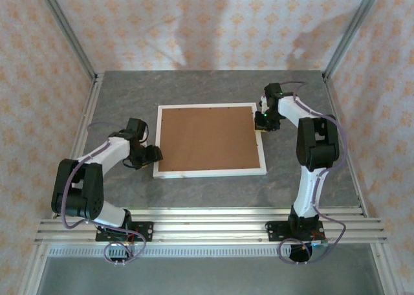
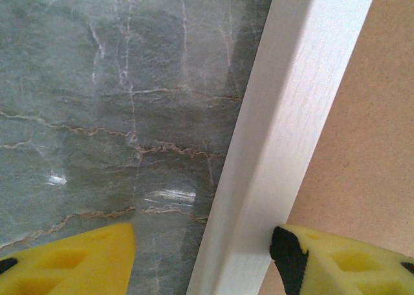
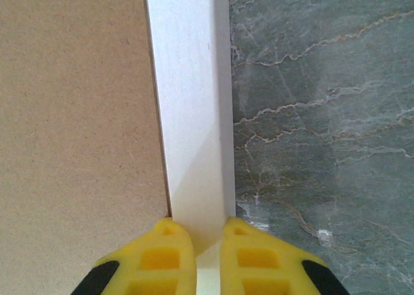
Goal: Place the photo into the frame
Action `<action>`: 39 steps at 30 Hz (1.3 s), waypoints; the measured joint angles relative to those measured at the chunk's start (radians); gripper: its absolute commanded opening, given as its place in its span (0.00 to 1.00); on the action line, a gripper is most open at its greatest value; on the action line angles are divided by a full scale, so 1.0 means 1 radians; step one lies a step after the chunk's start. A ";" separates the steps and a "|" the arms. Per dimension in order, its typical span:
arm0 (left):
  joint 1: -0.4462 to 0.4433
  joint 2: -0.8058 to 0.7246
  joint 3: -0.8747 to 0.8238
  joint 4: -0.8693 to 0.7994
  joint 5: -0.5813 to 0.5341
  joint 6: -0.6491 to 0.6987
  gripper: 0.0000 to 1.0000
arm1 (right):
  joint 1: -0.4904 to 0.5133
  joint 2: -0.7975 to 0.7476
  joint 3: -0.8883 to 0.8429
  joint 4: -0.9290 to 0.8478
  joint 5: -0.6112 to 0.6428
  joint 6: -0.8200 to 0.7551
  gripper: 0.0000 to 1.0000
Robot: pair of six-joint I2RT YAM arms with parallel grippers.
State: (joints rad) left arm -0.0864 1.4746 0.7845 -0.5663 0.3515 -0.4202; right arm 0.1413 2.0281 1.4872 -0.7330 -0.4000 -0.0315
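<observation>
The white frame [image 1: 210, 173] lies flat on the grey marble table with a plain brown backing board [image 1: 207, 138] inside its borders. The photo is out of view. My left gripper [image 1: 154, 154] is at the frame's left border [image 2: 284, 114] and stands open [image 2: 204, 243]: one yellow finger [image 2: 77, 262] is over the table, the other finger [image 2: 336, 262] over the board [image 2: 369, 146], its black tip at the border's inner edge. My right gripper [image 1: 262, 123] is shut [image 3: 208, 227] just above the frame's right border [image 3: 187, 81], near the far right corner, beside the board [image 3: 77, 101].
Bare grey marble table [image 1: 310, 178] surrounds the frame on all sides. Patterned walls with metal posts [image 1: 68, 33] close in the back and sides. A metal rail [image 1: 213, 224] carrying both arm bases runs along the near edge.
</observation>
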 measured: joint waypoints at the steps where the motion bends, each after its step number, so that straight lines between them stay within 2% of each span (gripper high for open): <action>1: -0.006 0.000 -0.001 0.000 -0.002 -0.003 0.62 | 0.000 0.000 0.000 0.000 0.000 0.000 0.11; 8: -0.056 -0.005 -0.064 0.092 -0.008 -0.061 0.62 | 0.000 0.000 0.001 0.000 0.004 0.000 0.11; 15: -0.063 -0.012 -0.097 0.150 -0.012 -0.111 0.61 | 0.002 0.000 0.002 0.000 0.011 0.000 0.10; 23: -0.089 -0.003 0.018 0.010 -0.030 -0.093 0.67 | 0.002 0.000 0.003 0.006 0.031 0.000 0.10; 28: -0.088 -0.056 0.110 -0.071 -0.050 -0.069 0.69 | 0.002 0.000 0.003 0.006 0.034 0.000 0.10; 39: -0.030 -0.072 0.151 -0.087 -0.061 -0.048 0.70 | 0.002 0.000 0.004 0.006 0.033 0.001 0.10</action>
State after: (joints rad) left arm -0.1162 1.4029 0.9360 -0.6537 0.2909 -0.4686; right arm 0.1432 2.0281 1.4910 -0.7269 -0.3668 -0.0303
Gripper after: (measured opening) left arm 0.703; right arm 0.105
